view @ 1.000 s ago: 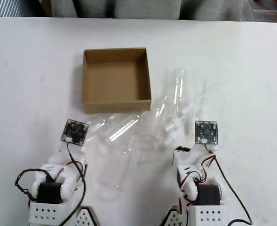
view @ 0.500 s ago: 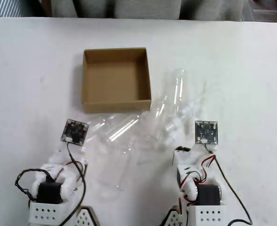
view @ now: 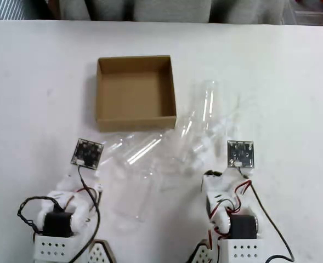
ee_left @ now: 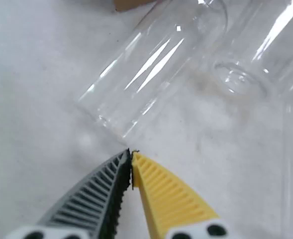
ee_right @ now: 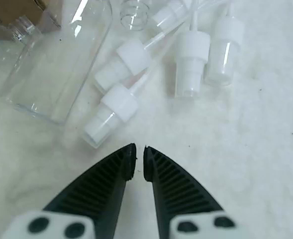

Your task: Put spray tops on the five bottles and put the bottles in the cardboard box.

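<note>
My left hand (ee_left: pixel 131 155) is pinched closed and empty, just near a lying bottle (ee_left: pixel 156 64). My right hand (ee_right: pixel 138 162), barely parted and empty, sits near the loose spray tops (ee_right: pixel 111 114).

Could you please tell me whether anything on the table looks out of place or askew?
Nothing looks spilled or broken. The clear bottles lie on their sides, crisscrossed in a loose heap beside the cardboard box, and the spray tops lie scattered loose in front of the right hand.
</note>
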Available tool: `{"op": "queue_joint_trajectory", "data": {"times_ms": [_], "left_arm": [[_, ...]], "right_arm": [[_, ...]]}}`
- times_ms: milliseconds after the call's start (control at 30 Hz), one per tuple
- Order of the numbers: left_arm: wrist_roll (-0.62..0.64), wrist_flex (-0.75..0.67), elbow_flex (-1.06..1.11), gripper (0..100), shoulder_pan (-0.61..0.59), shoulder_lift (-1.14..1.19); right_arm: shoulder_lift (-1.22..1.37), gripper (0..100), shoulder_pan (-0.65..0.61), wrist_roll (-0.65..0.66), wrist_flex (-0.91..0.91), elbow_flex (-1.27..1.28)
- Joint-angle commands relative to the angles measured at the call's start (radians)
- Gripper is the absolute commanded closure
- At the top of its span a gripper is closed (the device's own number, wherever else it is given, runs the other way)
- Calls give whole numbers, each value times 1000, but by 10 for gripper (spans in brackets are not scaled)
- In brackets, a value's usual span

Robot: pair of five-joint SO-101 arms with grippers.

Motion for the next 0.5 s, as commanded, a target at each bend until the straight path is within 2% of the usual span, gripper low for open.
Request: {"op": "queue_joint_trajectory", "data": {"times_ms": [0,133,300,467], "left_arm": [[-3,6,-3,980,-5,-5],[-6,-8,-5,980,-5,-5],[-9,-152,-3,980,-8,-5],[-5,-215,-5,980,-10,-5]], "right_arm": [[-4,981,2,-2,25,9],[-4,981,-1,-2,84,9],[-7,981,-65,-2,82,3],[-7,981,-82,-2,-24,6]]}}
